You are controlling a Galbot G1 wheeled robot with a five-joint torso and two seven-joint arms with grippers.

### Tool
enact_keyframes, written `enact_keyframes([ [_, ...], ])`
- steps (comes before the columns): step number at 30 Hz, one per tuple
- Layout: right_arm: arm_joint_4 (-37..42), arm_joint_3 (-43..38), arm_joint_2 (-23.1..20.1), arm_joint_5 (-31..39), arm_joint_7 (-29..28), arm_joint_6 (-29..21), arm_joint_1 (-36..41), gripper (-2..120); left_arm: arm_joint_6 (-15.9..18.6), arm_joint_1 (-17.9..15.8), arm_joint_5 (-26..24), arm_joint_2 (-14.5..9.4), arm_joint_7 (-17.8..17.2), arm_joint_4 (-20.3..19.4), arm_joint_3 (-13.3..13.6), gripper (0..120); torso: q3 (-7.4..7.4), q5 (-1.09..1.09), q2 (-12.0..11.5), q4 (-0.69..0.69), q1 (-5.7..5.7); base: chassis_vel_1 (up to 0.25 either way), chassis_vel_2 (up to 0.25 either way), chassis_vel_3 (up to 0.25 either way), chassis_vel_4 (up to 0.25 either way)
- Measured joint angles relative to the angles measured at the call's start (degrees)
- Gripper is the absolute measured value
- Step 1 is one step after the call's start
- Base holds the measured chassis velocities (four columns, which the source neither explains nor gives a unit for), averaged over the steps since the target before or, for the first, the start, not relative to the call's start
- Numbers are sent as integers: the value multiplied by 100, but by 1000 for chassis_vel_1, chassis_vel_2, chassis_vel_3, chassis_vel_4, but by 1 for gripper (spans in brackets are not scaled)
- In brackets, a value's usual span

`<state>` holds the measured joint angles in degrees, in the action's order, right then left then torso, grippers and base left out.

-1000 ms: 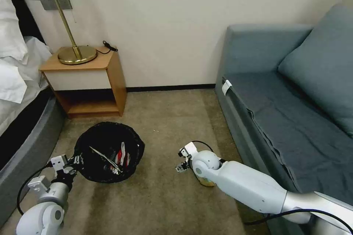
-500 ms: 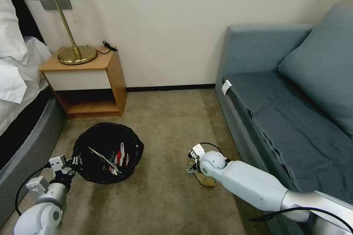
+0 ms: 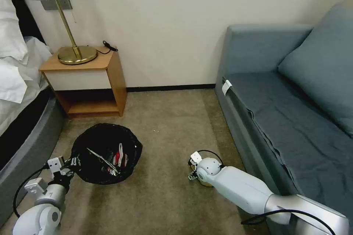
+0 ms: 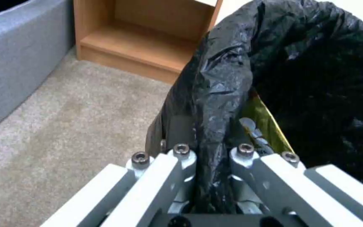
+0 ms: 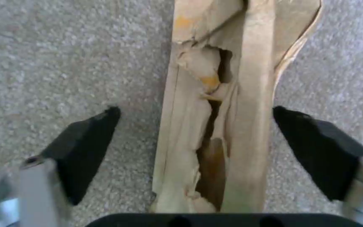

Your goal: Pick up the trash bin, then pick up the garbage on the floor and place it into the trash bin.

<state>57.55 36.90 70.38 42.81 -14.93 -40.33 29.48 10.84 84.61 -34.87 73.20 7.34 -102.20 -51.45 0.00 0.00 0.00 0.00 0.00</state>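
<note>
**My right gripper sits over the tan scrap**

My right gripper (image 5: 196, 151) is low over the beige carpet (image 3: 165, 198), close to the grey-blue sofa (image 3: 294, 110). Its two black fingers (image 5: 85, 148) are spread wide apart. The flat torn tan paper scrap (image 5: 232, 104) lies on the carpet between them. The fingers are not touching it.

My left gripper (image 4: 210, 154) is pinched tight on the rim of the small round trash bin with the wrinkly black bag (image 3: 104, 152). The bin is near the wooden bedside table (image 3: 88, 80). Inside the bin I can see a red-and-white carton (image 3: 119, 158) and a shiny gold wrapper (image 4: 263, 124). The bin and the scrap are well apart on the carpet.
</note>
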Motion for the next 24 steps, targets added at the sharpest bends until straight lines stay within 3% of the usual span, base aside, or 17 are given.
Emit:
enact_keyframes([
  [2,-61,-33,17,-12,32,74,15,83,0,-6,5,3,1,19,-3,4,0,0,1,0,0,0,0,0,0],
  [24,-426,-228,89,-243,255,410,54,33,14,-113,76,47,11,92,5,4,-1,4,1,3,-1,0,0,0,0],
])
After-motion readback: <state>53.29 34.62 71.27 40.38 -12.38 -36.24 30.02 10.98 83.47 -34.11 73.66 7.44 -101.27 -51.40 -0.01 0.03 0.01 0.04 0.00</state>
